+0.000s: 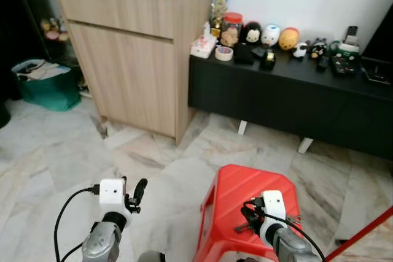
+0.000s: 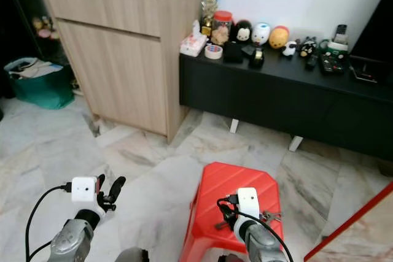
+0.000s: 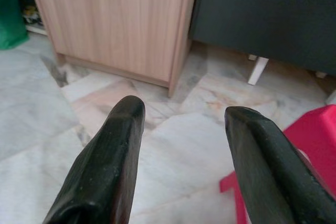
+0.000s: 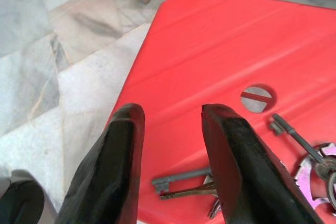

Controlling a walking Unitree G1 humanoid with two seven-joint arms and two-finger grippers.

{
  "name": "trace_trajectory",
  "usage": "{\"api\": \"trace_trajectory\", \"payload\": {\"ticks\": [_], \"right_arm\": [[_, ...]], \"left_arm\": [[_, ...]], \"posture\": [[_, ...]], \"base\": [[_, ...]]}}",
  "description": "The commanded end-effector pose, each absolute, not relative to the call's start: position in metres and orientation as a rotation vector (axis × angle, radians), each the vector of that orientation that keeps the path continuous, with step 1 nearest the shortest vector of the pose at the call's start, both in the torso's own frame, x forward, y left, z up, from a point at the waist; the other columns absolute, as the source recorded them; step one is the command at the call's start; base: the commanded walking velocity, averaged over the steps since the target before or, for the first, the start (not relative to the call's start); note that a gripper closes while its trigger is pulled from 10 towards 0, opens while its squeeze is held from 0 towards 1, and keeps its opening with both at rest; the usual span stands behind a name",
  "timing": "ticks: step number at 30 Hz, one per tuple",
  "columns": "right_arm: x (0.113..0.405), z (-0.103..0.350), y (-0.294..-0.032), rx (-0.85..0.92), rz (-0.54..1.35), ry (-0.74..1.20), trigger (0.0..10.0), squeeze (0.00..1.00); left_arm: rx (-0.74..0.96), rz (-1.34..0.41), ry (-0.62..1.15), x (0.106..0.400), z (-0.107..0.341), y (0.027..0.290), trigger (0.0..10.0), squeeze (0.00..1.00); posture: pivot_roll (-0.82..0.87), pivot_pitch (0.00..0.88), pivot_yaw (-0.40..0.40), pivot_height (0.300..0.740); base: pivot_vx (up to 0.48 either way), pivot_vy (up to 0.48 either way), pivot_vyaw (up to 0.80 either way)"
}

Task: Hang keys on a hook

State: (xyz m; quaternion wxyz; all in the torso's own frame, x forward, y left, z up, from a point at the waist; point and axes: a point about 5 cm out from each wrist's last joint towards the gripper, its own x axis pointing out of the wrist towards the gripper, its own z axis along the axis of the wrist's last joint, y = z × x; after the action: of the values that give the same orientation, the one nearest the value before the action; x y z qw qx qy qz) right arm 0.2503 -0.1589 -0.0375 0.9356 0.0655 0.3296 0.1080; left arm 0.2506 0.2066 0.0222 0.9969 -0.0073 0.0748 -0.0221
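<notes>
Keys (image 4: pixel 210 184): we find them lying on the red stool (image 4: pixel 220 51), at its 5 o'clock edge; right pincer (image 4: pixel 170 150) hovers just above, fingers apart, empty; left pincer (image 3: pixel 184 145) wide, over marble floor (image 3: pixel 47 108), facing the wooden cabinet (image 3: pixel 115 19).

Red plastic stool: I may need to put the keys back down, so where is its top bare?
The red plastic stool is bare from its round centre hole to the far edge. The near side is crowded: bunch of metal keys beside the open right gripper.
</notes>
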Motion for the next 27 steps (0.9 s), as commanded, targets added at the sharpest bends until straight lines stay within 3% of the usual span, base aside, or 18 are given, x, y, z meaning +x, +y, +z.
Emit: {"api": "trace_trajectory", "payload": {"ticks": [1,9,15,27], "right_arm": [[0.250,-0.037,-0.171,0.130,0.188,0.678,10.0,0.00],[0.247,-0.041,-0.167,0.123,0.130,0.689,10.0,0.00],[0.244,-0.044,-0.166,0.127,0.132,0.700,10.0,0.00],[0.240,-0.048,-0.175,0.103,0.089,0.731,10.0,0.00]], "left_arm": [[-0.025,-0.058,0.151,0.252,0.021,0.201,10.0,0.00],[-0.028,-0.063,0.158,0.252,0.020,0.200,10.0,0.00],[-0.024,-0.067,0.163,0.252,0.019,0.199,10.0,0.00],[-0.013,-0.079,0.164,0.252,0.019,0.197,10.0,0.00]], "posture": [[0.08,0.000,-0.083,0.643],[0.08,0.000,-0.082,0.643],[0.08,0.000,-0.082,0.643],[0.08,0.000,-0.082,0.643]], "base": [[0.000,0.000,0.00],[0.000,0.000,0.00],[0.000,0.419,0.00],[0.000,0.000,0.00]]}}
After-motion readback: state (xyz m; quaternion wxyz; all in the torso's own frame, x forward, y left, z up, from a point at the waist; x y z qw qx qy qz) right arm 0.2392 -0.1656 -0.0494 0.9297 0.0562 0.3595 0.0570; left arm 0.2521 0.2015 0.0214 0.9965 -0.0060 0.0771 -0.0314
